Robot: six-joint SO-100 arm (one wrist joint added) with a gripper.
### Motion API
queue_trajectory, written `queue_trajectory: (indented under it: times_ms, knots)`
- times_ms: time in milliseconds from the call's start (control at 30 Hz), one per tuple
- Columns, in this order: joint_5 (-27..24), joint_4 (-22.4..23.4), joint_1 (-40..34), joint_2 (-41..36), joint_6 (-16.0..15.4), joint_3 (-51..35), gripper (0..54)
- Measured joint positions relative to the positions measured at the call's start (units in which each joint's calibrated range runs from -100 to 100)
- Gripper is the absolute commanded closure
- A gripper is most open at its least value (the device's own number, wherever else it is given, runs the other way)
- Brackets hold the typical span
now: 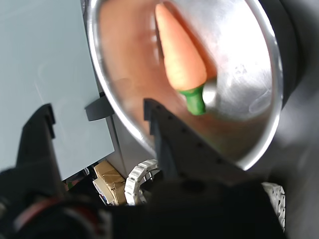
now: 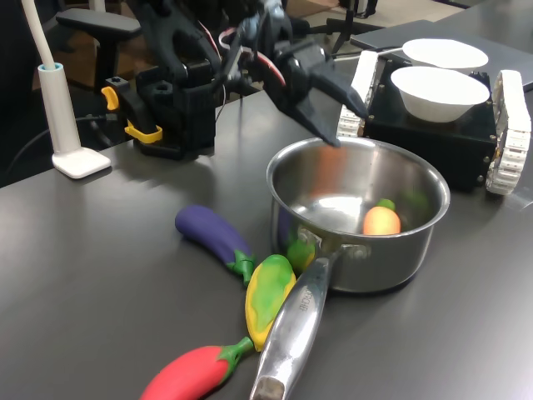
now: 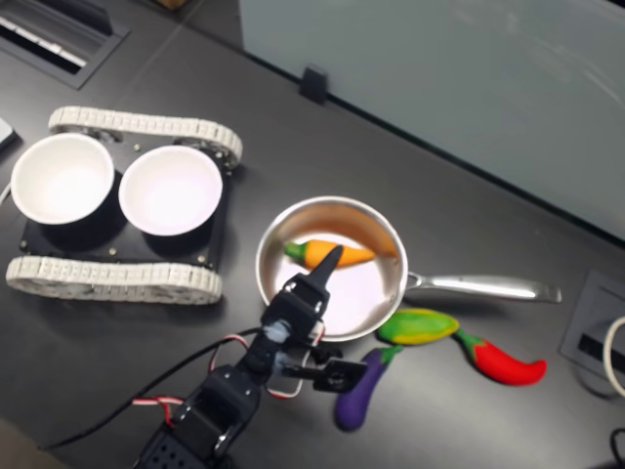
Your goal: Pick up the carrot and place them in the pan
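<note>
Dark grey worktop (image 2: 100,250) carries everything, with a pale partition wall behind it in the second exterior view. Over the pan's rim, the black hand (image 2: 333,112) hangs with its jaws parted and nothing between them; in the wrist view its two dark fingers (image 1: 169,134) stand well apart with the pale partition and the pan's rim seen through the gap. Below it, the carrot (image 3: 327,253) lies on the floor of the pan (image 3: 376,283), orange body across the bottom and green stem end (image 1: 194,99) towards one wall (the steel mirrors it as an orange glow). The pan's long handle (image 2: 291,333) runs towards the near edge in the first exterior view. Beside that handle lie a yellow-green toy corn (image 2: 268,296), a purple toy aubergine (image 2: 212,233) and a red toy chilli (image 2: 187,375). Further off, on the second exterior view's left, two white bowls (image 3: 171,191) sit on a black tracked base (image 3: 117,278).
</note>
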Motion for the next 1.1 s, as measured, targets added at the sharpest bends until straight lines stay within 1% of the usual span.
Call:
queue_trajectory:
  times_ms: [100, 167, 367, 500, 800, 967, 1100]
  knots:
    - [-0.7, 4.0, 0.0, -1.1, 0.0, -3.7, 40.8]
    - [-0.8, 5.8, 0.0, -2.0, 0.0, -5.2, 43.0]
    - [-0.8, 8.4, 0.0, -4.7, 0.0, -7.1, 49.9]
    - [-0.8, 10.5, 0.0, -6.6, 0.0, -8.3, 53.5]
    - [-1.3, 14.3, -0.1, -11.5, 0.0, -9.3, 53.5]
    - [-1.3, 16.5, -2.5, -15.1, -0.1, -9.3, 53.5]
    - [-1.2, 18.0, -3.1, -18.4, -0.1, -9.3, 53.5]
